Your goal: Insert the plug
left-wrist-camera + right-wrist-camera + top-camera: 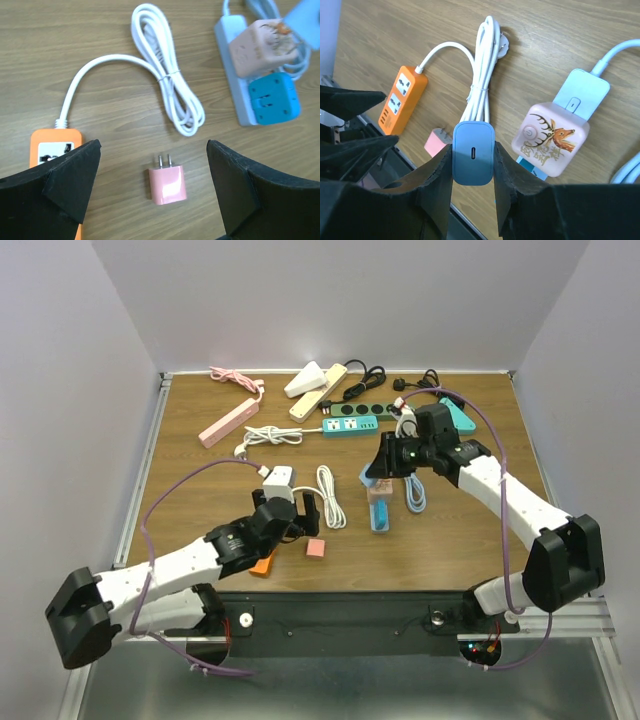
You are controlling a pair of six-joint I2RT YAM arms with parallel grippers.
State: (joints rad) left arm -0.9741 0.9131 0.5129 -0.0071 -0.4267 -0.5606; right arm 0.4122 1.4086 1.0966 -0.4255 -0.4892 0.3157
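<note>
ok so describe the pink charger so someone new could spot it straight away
On the wooden table, find the orange power strip at the near edge. Just right of it, nearer the arms than the coiled white cable, lies the pink charger. It is the only loose plain pink block with two bare prongs and no cord; the blue charger is held by the right gripper.

A pink strip (228,423) lies near the far left corner. An orange strip (52,145) and a pink charger (167,185) lie by the near edge.
</note>
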